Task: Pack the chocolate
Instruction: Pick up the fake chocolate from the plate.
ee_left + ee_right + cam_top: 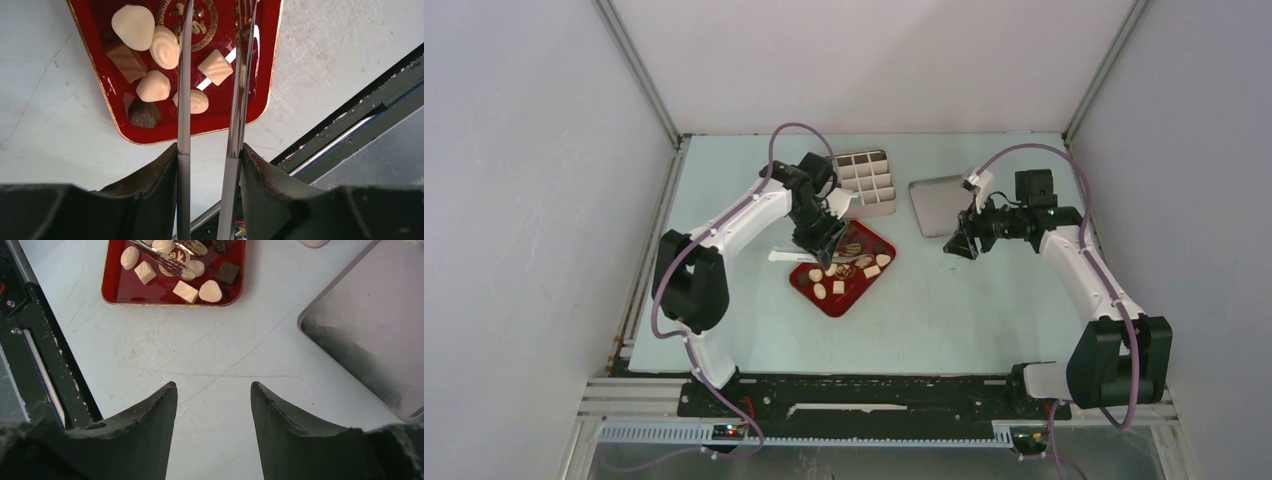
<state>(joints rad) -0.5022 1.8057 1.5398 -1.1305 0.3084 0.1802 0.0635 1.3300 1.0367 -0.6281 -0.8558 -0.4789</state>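
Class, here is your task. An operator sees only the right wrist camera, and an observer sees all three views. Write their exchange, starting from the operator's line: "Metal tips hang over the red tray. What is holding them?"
Observer: The left gripper. They are the ends of tongs, clamped between its fingers.
Operator: I see no box for the chocolate. Is there one?
Observer: Yes. A divided box stands on the table beyond the red tray, next to the grey lid.
Operator: Have the tongs taken a piece?
Observer: It seems not. In the left wrist view a square cream piece lies on the tray between the two blades, and neither appears to touch it.
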